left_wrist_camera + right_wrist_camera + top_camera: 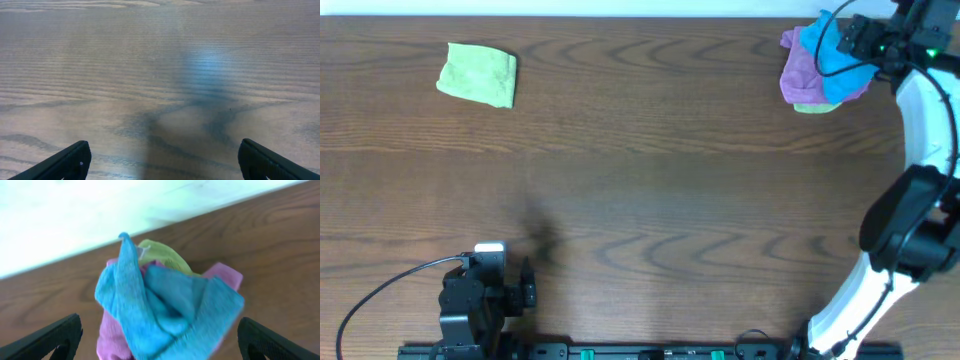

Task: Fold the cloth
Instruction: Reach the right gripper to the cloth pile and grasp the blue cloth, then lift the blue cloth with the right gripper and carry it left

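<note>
Cloth: blue cloth (165, 310) is lying bunched on the cloth pile (798, 75), at the table's (640, 180) far right corner.
Right jaws: I am spreading them wide and empty, cloth straight ahead.
Left jaws: I am resting wide open, well apart.
Nearer arm: right.

On my overhead feed I see a dark wood-grain table (650, 180) filling the view. A pale strip (570, 7) runs beyond its far edge.
</note>
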{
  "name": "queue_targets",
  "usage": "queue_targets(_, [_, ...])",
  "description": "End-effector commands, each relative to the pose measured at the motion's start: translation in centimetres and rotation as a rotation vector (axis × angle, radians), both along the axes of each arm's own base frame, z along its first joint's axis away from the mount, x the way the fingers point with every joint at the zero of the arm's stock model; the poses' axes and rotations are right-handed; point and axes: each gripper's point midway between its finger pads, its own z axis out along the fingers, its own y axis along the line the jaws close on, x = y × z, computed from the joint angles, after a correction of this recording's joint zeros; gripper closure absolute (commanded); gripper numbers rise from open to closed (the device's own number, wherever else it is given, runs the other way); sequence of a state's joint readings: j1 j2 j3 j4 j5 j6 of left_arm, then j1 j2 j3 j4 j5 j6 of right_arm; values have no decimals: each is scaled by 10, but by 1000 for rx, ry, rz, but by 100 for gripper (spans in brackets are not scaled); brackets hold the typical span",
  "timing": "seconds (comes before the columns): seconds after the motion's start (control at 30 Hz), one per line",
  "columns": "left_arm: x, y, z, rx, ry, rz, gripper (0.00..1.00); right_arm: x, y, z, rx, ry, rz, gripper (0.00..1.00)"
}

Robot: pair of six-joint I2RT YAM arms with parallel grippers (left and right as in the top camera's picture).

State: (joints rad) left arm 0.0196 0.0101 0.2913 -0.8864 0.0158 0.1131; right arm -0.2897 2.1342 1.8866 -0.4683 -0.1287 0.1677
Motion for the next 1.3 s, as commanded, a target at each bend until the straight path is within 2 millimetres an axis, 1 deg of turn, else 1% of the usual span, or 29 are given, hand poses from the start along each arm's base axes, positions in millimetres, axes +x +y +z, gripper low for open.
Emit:
queue_targets(0.0, [-10, -2, -14, 3, 62, -22, 5, 13, 3, -5, 74, -21, -6, 1])
queue_targets(0.13, [-10, -2, -14, 3, 62, -22, 5, 18, 7, -27, 118, 0, -6, 1])
queue_targets(0.27, [-10, -2, -14, 3, 62, -22, 5, 20, 14, -44, 149, 27, 8, 1])
queue_targets(0.4, [-10, -2, -14, 2, 62, -22, 5, 20, 16, -61, 165, 57, 2, 1])
queue_targets(0.57, [-10, -2, -14, 3, 62, -22, 4, 19, 17, -77, 182, 85, -2, 1])
queue_targets(0.67, [-10, -2, -14, 3, 62, -22, 5, 17, 17, -84, 186, 103, -3, 3])
queue_targets(0.73, [-10, -2, -14, 2, 62, -22, 5, 17, 18, -87, 187, 106, -4, 12])
queue_targets(0.8, [-10, -2, -14, 3, 62, -22, 5, 17, 17, -87, 187, 106, -4, 27])
queue_targets(0.9, [-10, -2, -14, 3, 62, -22, 5, 18, 17, -86, 186, 103, -4, 44])
queue_targets(0.93, [-10, -2, -14, 2, 62, -22, 5, 18, 17, -86, 186, 103, -4, 49])
queue_targets(1.03, [-10, -2, -14, 3, 62, -22, 4, 17, 18, -87, 188, 107, -3, 58])
queue_targets(1.07, [-10, -2, -14, 3, 62, -22, 5, 17, 18, -87, 189, 108, -2, 66])
queue_targets(1.17, [-10, -2, -14, 2, 62, -22, 5, 17, 22, -87, 204, 107, 14, 86])
queue_targets(1.23, [-10, -2, -14, 3, 62, -22, 5, 18, 28, -84, 211, 99, 53, 96])
queue_targets(1.27, [-10, -2, -14, 2, 62, -22, 4, 18, 30, -81, 212, 93, 72, 99])
